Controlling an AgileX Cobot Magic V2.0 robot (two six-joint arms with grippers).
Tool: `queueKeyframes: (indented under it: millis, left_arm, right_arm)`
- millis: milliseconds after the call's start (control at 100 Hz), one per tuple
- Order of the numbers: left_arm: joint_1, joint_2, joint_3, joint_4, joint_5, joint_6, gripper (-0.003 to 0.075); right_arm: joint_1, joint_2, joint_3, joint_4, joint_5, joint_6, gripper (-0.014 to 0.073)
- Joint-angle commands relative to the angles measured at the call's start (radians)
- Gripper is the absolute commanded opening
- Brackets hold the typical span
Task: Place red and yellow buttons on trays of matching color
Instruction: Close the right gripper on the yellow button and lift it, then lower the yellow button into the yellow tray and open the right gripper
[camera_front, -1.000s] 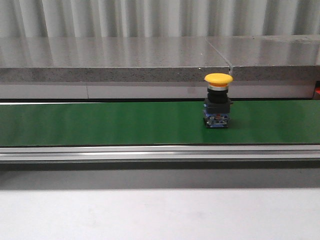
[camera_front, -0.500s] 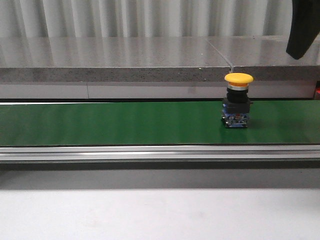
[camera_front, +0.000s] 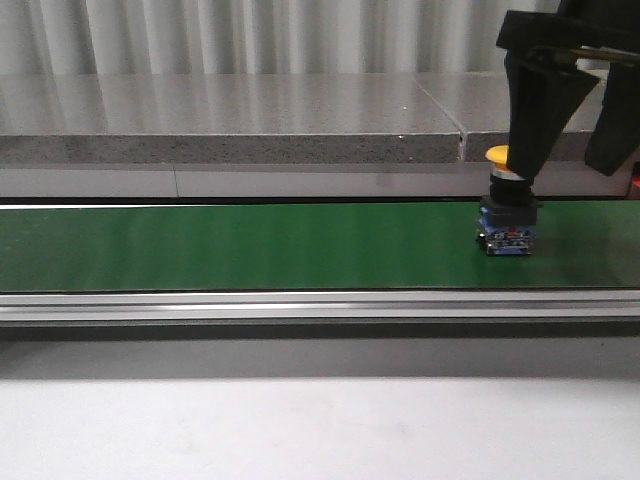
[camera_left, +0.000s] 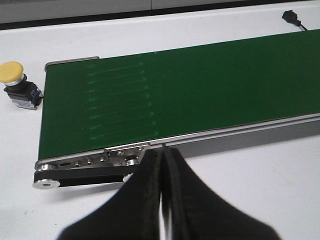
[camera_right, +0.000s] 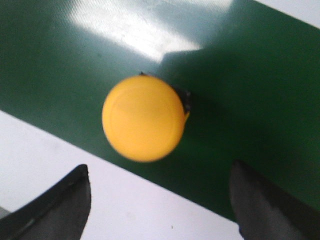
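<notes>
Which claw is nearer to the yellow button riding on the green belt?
Right. The right claw hangs open directly above the yellow button on the belt; the left claw, shut, sits by the belt's end roller.

**Bkgd: grey ledge, ribbed wall, white table**

Corrugated pale metal wall (camera_front: 250, 35) runs across the back w/ vertical ribs. Below it, grey speckled stone-like ledge (camera_front: 230, 120), glossy top reflecting the ribs, seam toward the right. White tabletop (camera_front: 300, 430) in the foreground. Light is even, w/ soft glare on the ledge.

Green belt (camera_front: 250, 245) lies bare left of the yellow button (camera_front: 505, 205).
</notes>
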Motion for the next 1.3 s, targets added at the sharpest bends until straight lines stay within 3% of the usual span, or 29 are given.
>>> queueKeyframes:
  millis: [0,110,180,370,510,790,1290]
  left_arm:
    - [-0.008,0.002,-0.027,-0.012,-0.073,0.0,-0.002]
    - [-0.008,0.002,-0.027,-0.012,-0.073,0.0,-0.002]
    - [-0.008,0.002,-0.027,-0.012,-0.073,0.0,-0.002]
    - [-0.008,0.002,-0.027,-0.012,-0.073,0.0,-0.002]
    - [-0.008,0.002,-0.027,-0.012,-0.073,0.0,-0.002]
    - [-0.008,0.002,-0.027,-0.012,-0.073,0.0,-0.002]
    - [-0.008,0.002,-0.027,-0.012,-0.073,0.0,-0.002]
  right_arm:
    - [0.003,-0.017,-0.034,0.015,-0.075,-0.02,0.057]
    - [0.003,0.004,-0.034,0.015,-0.137,-0.02,0.0568]
    - [0.003,0.012,-0.034,0.009,-0.16,-0.02,0.0521]
    - [0.003,0.02,-0.034,0.008,-0.153,-0.02,0.0211]
    - [0.003,0.012,-0.034,0.008,-0.157,-0.019,0.0088]
    - [-0.089,-0.072,-0.034,0.006,-0.124,0.015,0.0067]
    - [-0.467,-0.222,-0.032,0.001,-0.109,0.135,0.0067]
